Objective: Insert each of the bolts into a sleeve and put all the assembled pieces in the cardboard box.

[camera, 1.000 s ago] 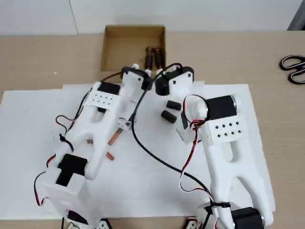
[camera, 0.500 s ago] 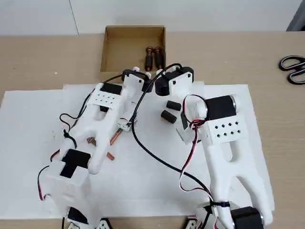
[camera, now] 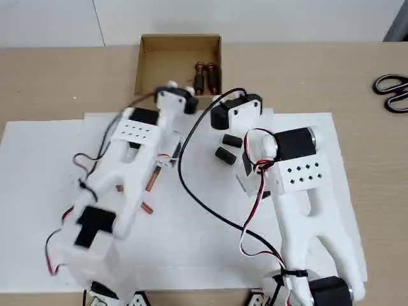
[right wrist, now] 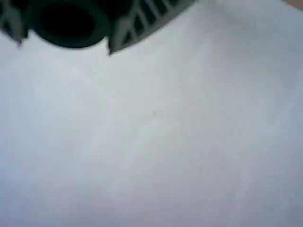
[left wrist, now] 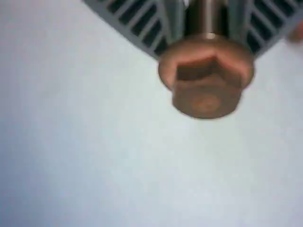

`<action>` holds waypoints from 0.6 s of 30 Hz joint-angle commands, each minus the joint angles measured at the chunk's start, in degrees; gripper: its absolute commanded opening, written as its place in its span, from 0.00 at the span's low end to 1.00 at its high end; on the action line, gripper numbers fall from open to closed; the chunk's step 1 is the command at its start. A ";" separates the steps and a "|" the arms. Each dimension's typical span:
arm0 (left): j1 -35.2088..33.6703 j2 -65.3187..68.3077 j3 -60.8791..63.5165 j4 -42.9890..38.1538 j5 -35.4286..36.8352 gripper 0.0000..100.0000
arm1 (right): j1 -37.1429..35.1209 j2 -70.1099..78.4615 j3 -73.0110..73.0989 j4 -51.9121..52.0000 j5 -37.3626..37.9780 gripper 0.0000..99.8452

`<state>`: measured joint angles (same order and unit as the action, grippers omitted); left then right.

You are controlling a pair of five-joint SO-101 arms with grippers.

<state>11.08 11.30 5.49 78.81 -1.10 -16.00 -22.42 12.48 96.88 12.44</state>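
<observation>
Two parts gripped over the paper (camera: 191, 248), near the box (camera: 159, 64): bolt (left wrist: 206, 78) clamped by its shank in the left tool (left wrist: 207, 12); sleeve (right wrist: 64, 23) clamped in the right tool (right wrist: 71, 14). Looks light, rigid, smooth, likely slippery; calls for a firm mid-shank pinch, head clear.

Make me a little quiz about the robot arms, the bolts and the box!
1. True or false: two assembled pieces already lie in the cardboard box.
2. What does the left gripper hold? A) a copper-coloured bolt B) a spoon C) nothing
3. Fill in: the right gripper holds a black ____.
Key: 1 true; 2 A; 3 sleeve.
</observation>
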 commanded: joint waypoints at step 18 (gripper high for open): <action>-0.26 -65.05 14.73 2.29 -1.49 0.00 | 0.84 -46.81 14.24 -7.52 2.37 0.00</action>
<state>11.16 -44.97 13.76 86.11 -2.86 -15.65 -63.47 22.59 94.77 14.37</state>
